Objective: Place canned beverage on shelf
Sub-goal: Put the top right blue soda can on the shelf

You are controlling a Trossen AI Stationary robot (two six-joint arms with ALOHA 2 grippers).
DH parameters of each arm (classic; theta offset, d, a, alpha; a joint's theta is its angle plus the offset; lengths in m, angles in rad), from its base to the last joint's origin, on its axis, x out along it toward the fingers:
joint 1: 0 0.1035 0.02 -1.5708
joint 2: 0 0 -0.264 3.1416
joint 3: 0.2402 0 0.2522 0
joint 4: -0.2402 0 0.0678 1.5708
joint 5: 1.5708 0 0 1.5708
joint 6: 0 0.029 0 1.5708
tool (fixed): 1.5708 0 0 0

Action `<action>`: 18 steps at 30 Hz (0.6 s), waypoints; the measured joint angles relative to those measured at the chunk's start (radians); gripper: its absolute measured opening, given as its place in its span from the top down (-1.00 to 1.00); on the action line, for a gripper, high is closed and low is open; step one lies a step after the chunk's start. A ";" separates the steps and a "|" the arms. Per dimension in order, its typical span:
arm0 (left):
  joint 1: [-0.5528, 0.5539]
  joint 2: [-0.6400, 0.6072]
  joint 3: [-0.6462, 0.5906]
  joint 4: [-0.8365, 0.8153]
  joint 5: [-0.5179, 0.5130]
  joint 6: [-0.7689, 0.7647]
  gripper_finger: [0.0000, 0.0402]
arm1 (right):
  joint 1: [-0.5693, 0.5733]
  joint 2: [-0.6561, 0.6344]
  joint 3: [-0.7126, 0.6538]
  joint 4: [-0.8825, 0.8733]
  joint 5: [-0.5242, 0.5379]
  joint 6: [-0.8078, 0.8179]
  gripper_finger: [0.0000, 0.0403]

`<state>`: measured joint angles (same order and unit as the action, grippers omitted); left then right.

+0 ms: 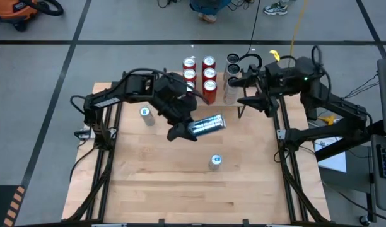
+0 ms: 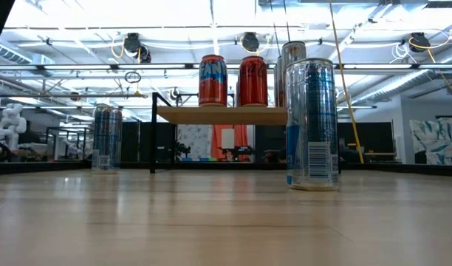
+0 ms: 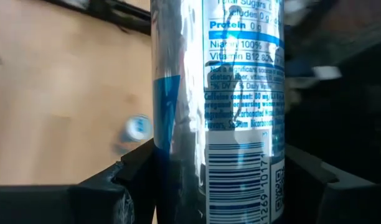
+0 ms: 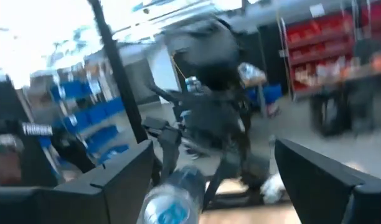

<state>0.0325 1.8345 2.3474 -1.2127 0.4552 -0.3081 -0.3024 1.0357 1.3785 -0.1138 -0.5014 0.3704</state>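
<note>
I have the left gripper (image 1: 183, 130) clenched around a silver-and-blue can (image 1: 206, 125), which lies tilted on its side above the middle of the surface (image 1: 168, 183), short of the shelf (image 2: 220, 115). Red cans (image 1: 209, 74) already stand on that shelf. My right gripper (image 1: 243, 91) hangs released by the shelf's right end, holding nothing.

A robotics lab or workshop: a wooden worktop (image 1: 180, 183) sits on grey floor marked with black tape lines (image 1: 67, 63), under ceiling strip lights (image 2: 211, 22), with red storage racks (image 4: 321, 37) behind.
</note>
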 joint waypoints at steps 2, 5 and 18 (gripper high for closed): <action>0.013 0.002 0.000 -0.001 0.080 -0.022 -0.22 | 0.022 0.032 0.072 -0.033 0.000 -0.115 -0.56; 0.033 0.001 0.000 0.010 0.158 -0.066 -0.22 | 0.037 0.080 0.180 -0.166 -0.048 -0.229 -0.56; 0.058 0.001 0.000 0.220 0.334 -0.289 -0.22 | 0.141 0.173 0.388 -0.499 -0.028 -0.524 -0.63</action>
<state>0.0907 1.8359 2.3474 -0.9930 0.7895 -0.5974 -0.1618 1.2090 1.7660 -0.6125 -0.5291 -0.1534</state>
